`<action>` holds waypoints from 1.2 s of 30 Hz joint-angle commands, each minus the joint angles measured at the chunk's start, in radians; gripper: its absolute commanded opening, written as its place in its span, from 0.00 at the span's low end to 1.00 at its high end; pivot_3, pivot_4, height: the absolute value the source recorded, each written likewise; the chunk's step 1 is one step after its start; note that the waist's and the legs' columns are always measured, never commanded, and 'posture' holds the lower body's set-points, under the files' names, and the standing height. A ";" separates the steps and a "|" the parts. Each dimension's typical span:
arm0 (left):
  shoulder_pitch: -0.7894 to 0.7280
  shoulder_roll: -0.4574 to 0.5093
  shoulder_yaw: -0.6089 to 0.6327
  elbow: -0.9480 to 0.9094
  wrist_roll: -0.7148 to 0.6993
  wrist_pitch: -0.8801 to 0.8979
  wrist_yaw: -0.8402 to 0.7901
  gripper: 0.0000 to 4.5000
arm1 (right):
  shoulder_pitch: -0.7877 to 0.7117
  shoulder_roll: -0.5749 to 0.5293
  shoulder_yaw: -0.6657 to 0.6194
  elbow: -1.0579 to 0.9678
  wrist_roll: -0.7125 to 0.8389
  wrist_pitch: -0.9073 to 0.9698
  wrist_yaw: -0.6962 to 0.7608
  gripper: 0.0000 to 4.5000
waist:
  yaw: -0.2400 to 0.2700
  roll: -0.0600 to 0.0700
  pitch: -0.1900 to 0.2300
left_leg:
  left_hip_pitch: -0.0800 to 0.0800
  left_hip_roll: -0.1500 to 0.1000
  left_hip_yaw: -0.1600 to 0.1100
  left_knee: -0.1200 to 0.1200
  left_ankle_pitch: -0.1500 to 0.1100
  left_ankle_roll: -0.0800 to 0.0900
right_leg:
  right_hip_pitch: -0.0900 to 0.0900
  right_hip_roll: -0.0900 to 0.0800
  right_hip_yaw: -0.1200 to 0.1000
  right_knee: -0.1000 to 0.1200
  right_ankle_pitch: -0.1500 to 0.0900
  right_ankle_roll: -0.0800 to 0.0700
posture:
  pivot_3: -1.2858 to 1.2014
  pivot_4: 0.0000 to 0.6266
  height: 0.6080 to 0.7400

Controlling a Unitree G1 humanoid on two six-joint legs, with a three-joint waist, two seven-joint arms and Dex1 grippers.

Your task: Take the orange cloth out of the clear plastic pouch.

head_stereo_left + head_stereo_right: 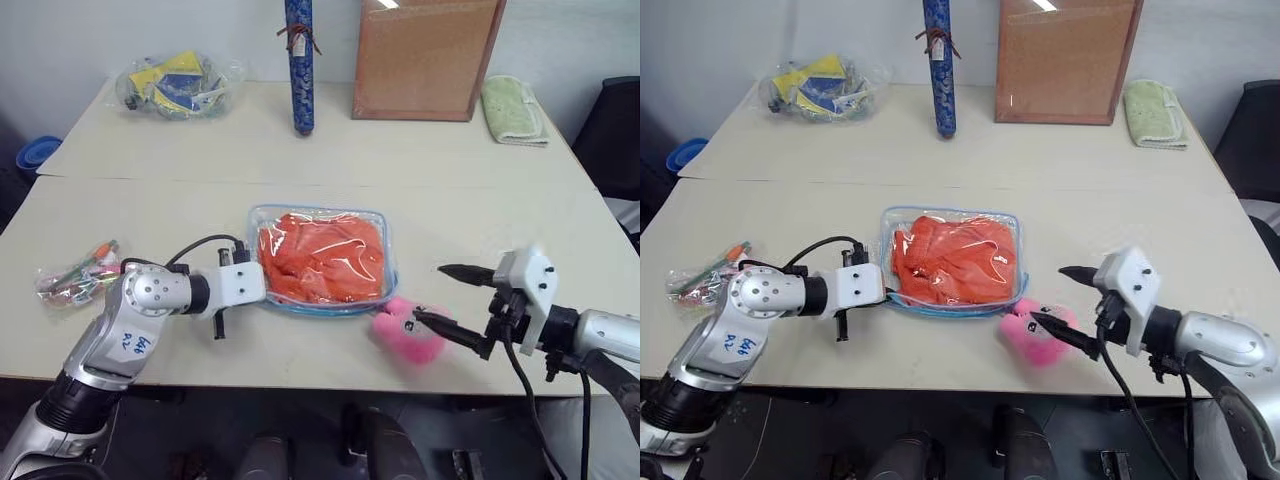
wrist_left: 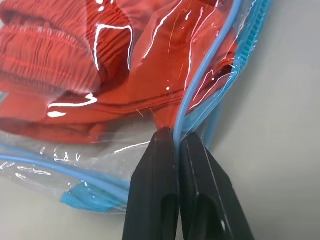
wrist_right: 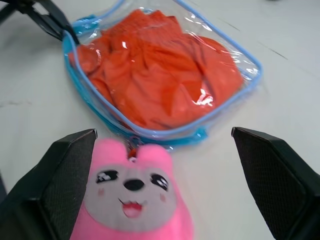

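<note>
Pale bench (image 1: 300,190) carries the clear plastic pouch (image 1: 322,222) at its middle, zipped, the orange cloth (image 1: 322,258) crumpled inside. Left tool (image 2: 178,145) is clamped on the pouch's blue edge; right tool (image 1: 448,296) gapes wide, empty, over the pink charm (image 1: 408,330). A thin pinch may slip, dragging the pouch instead.

Green towel (image 1: 513,110), corkboard (image 1: 425,58), blue roll (image 1: 299,65)

Two pale beige tables (image 1: 300,150) stand pushed together before a plain white wall (image 1: 120,30).
</note>
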 commanded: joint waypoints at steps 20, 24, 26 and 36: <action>0.051 0.053 0.201 0.033 -0.318 -0.010 -0.149 0.53 | 0.323 0.247 -0.041 -0.204 0.198 0.107 -0.347 1.00 | -0.005 0.001 0.000 | 0.005 0.003 -0.002 -0.001 -0.003 0.000 | 0.008 0.001 -0.001 -0.007 -0.001 -0.001 | 0.52 0.24 1.00; 0.053 0.113 0.311 0.054 -0.515 0.047 -0.292 0.53 | 0.341 0.240 0.030 -0.151 0.132 0.053 -0.303 1.00 | -0.005 0.001 0.000 | 0.005 0.003 -0.002 -0.001 -0.003 0.000 | 0.008 0.002 -0.001 -0.007 -0.002 -0.001 | 0.52 0.24 1.00; 0.044 0.150 0.326 0.080 -0.564 0.045 -0.349 0.53 | 0.328 0.263 0.066 -0.095 0.106 0.021 -0.290 1.00 | -0.005 0.001 0.000 | 0.005 0.003 -0.002 -0.001 -0.003 0.000 | 0.008 0.002 -0.002 -0.007 -0.002 -0.001 | 0.52 0.24 1.00; -0.070 0.149 0.277 0.135 -0.610 0.054 -0.324 0.54 | 0.327 0.318 0.150 0.032 0.025 -0.122 -0.219 0.49 | -0.008 0.001 0.000 | 0.005 0.002 -0.002 -0.001 -0.003 0.000 | 0.008 0.002 -0.001 -0.008 -0.002 0.000 | 0.52 0.24 1.00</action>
